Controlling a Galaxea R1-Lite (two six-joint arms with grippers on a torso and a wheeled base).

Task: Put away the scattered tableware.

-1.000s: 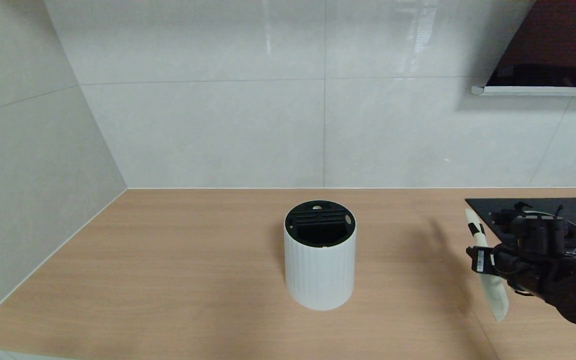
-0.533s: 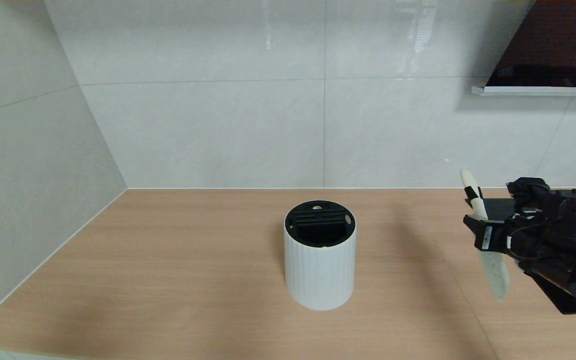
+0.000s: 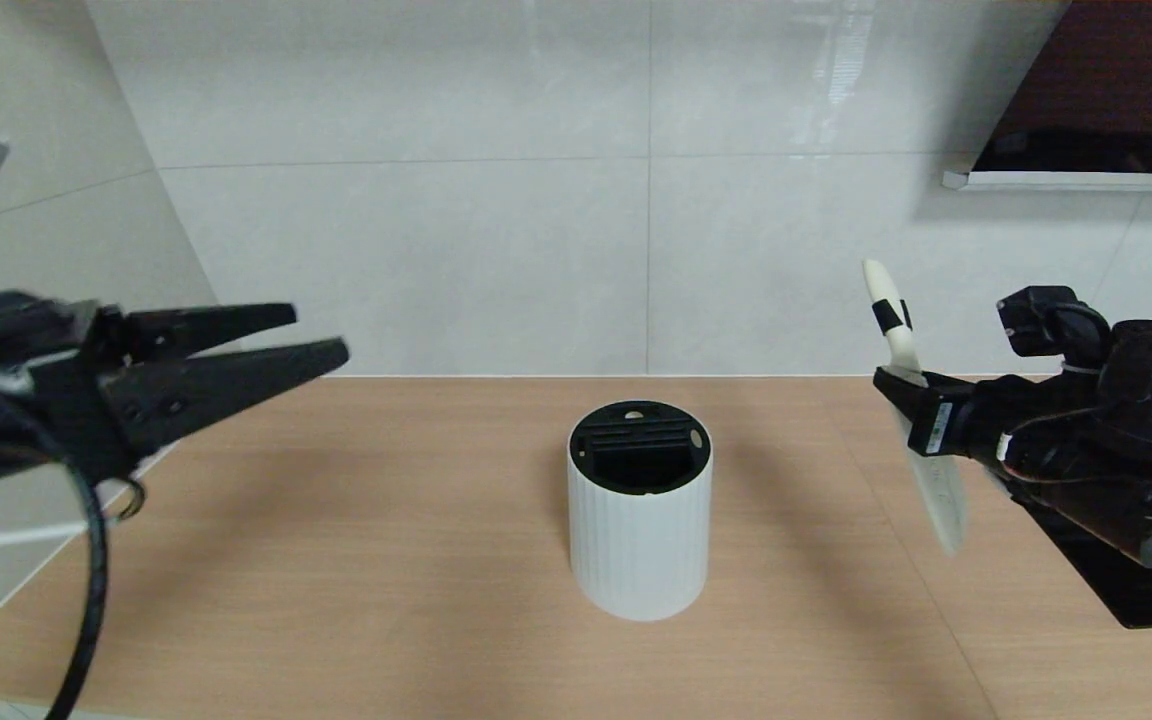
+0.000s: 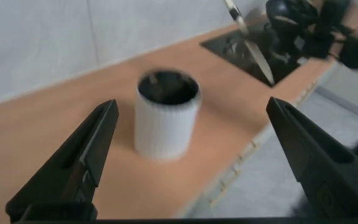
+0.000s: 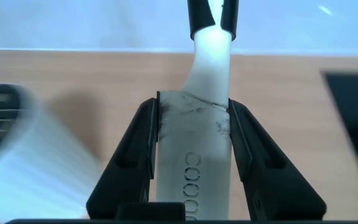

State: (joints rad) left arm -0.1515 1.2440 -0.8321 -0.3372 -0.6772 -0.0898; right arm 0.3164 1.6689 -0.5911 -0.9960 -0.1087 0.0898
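On the wooden counter point(image 3: 336, 560), the white holder point(image 3: 640, 520) stays in the middle. My left gripper point(image 3: 321, 330) has swung in above the counter's left edge, fingers apart. My right gripper point(image 3: 921, 420), clamped on the white knife point(image 3: 942, 492), has lifted it higher over the right side.

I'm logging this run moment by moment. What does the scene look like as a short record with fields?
holder: white, ribbed, upright on the wooden counter, top open
knife: white, blade down, tilted, above the counter to the right of the holder
right gripper: shut on the knife
left gripper: open, in the air left of the holder
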